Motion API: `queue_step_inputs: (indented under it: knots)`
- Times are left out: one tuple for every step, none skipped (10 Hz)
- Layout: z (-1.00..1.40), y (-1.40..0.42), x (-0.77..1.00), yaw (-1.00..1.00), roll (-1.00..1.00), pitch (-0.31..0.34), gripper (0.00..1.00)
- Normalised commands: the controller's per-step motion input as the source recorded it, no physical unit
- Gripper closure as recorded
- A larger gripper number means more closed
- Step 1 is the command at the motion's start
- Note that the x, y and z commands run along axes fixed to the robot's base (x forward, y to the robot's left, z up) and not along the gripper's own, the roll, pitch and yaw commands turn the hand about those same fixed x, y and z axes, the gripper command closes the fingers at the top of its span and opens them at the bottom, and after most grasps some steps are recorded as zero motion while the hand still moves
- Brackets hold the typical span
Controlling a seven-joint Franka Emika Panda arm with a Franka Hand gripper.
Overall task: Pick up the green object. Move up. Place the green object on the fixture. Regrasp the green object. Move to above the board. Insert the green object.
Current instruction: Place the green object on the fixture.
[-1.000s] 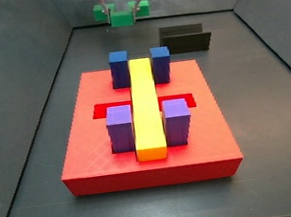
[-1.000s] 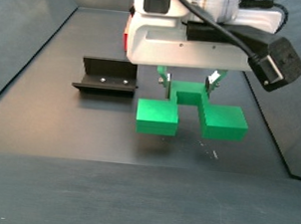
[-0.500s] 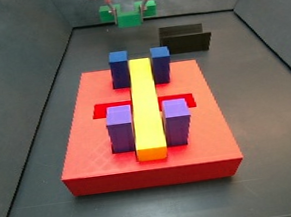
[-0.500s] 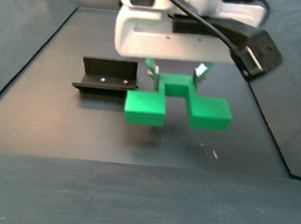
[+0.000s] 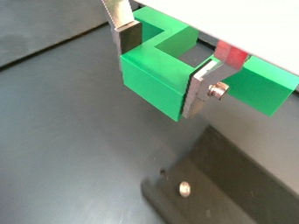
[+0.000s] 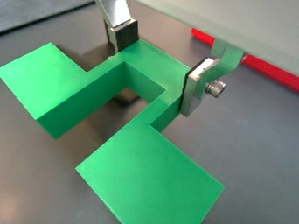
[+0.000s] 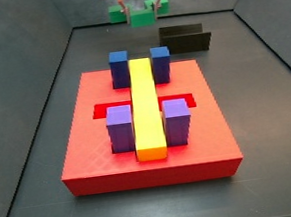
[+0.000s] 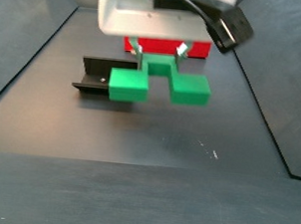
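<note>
Above the dark floor, the gripper (image 8: 160,53) is closed on the green object (image 8: 157,84) and holds it up in the air, just beside the fixture (image 8: 99,74). Behind it sits the board (image 7: 146,141), with open floor all around.

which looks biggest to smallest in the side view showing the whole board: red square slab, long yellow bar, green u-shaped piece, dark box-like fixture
1. Red square slab board
2. Long yellow bar
3. Dark box-like fixture and the green U-shaped piece held in the gripper: alike, and the green piece is partly hidden, so unranked.
</note>
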Motion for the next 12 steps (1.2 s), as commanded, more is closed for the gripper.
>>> queue_step_inputs:
  knots:
    - [0.33,-0.23,0.84,0.00,-0.72,0.380,1.00]
    - [0.35,-0.19,0.79,0.00,-0.86,0.406,1.00]
    - [0.25,-0.08,0.74,0.00,-1.00,0.329,1.00]
    - [0.17,0.00,0.69,0.00,-1.00,0.183,1.00]
    - [0.00,0.00,0.43,0.18,-1.00,0.000,1.00]
    - [0.00,0.00,0.42,0.18,-0.98,-0.086,1.00]
    - [0.00,0.00,0.40,0.17,-0.95,-0.200,1.00]
    - [0.00,0.01,0.30,0.10,-0.96,-0.460,1.00]
    - [0.00,0.03,0.33,0.08,-0.93,-0.474,1.00]
    - [0.00,0.42,0.55,0.00,-1.00,-0.269,1.00]
    - [0.00,0.37,0.66,-0.10,-0.90,-0.080,1.00]
    - [0.00,0.35,0.58,-0.19,-0.92,-0.091,1.00]
